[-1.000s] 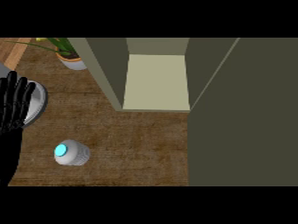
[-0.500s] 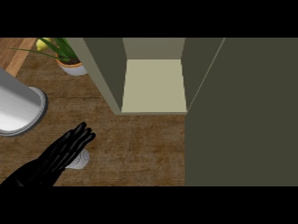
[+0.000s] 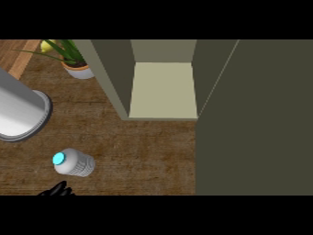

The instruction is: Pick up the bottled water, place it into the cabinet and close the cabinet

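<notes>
I'm seeing the water bottle (image 3: 73, 163) standing untouched on the counter (image 3: 145, 147), cabinet (image 3: 164, 89) open. My left hand (image 3: 57, 191) is barely showing; I cannot tell its pose. Everything remains.

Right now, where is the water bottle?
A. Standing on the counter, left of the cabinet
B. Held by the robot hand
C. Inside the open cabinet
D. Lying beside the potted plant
A. The water bottle stands on the wooden counter, out in front of and left of the open cabinet, with fingertips of a robot hand just below it, not around it.
</notes>
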Robot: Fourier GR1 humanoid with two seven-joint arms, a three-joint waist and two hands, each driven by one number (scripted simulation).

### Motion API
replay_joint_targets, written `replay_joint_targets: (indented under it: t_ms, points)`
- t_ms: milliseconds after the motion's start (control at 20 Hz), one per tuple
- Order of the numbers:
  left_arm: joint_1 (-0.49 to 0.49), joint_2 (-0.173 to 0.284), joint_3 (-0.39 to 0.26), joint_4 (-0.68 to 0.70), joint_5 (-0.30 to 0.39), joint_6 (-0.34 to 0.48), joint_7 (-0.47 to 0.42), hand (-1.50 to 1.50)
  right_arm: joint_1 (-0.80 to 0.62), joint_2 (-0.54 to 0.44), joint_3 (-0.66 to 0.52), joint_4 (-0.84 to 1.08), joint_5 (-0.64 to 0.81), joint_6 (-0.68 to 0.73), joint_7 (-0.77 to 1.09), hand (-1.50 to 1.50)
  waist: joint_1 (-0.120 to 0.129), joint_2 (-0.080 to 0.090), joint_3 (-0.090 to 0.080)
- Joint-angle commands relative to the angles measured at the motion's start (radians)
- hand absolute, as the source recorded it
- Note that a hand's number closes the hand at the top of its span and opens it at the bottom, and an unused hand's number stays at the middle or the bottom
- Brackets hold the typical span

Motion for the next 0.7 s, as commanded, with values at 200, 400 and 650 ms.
replay_joint_targets:
  t_ms: [200, 400, 650]
  points:
    - [0.173, 0.089, 0.083, -0.235, 0.186, -0.036, 0.001, -1.5, 0.1, -0.014, -0.034, -0.117, -0.099, 0.039, 0.04, -1.5, 0.002, -0.002, 0.002]
    - [0.26, 0.116, 0.162, -0.176, 0.203, -0.125, -0.088, -1.5, 0.159, 0.002, -0.046, -0.146, -0.122, 0.047, 0.029, -1.5, 0.006, -0.007, 0.001]
    - [0.324, 0.159, 0.205, -0.237, 0.243, -0.103, -0.096, -1.5, 0.107, 0.004, -0.028, -0.148, -0.091, 0.029, 0.045, -1.5, 0.011, -0.003, 0.002]
